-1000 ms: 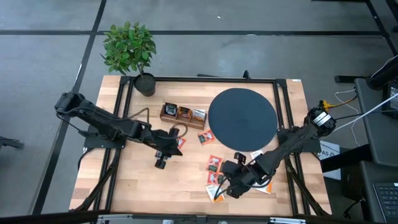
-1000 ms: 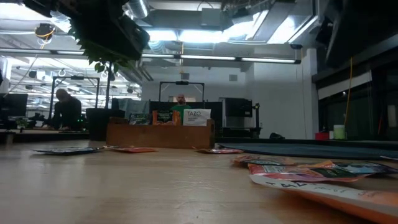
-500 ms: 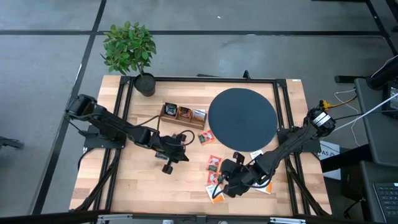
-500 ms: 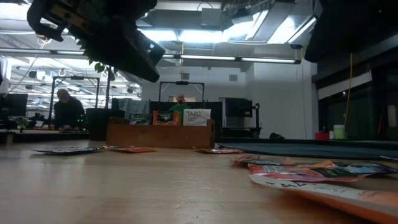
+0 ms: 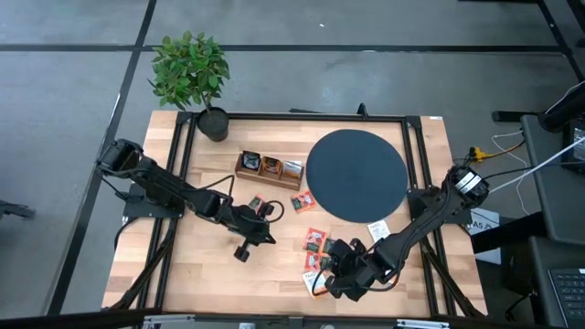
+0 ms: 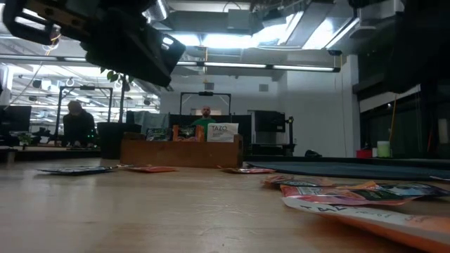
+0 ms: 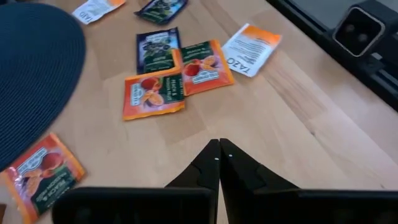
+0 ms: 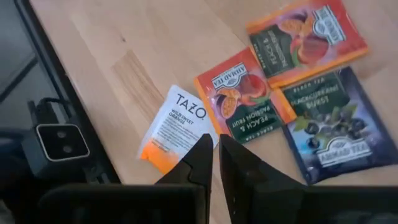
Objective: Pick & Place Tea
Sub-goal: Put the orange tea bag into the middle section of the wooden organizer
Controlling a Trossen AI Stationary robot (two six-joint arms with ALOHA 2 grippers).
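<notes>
Risk sits with our right gripper, fingers barely parted above overlapping tea sachets near the table's front edge: we may pinch two together. Our left gripper hovers clenched, empty.

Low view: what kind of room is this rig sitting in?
Likely a lab or workshop, not a home: ceiling strip lights, equipment racks behind the wooden table, and people at benches in the background.
</notes>
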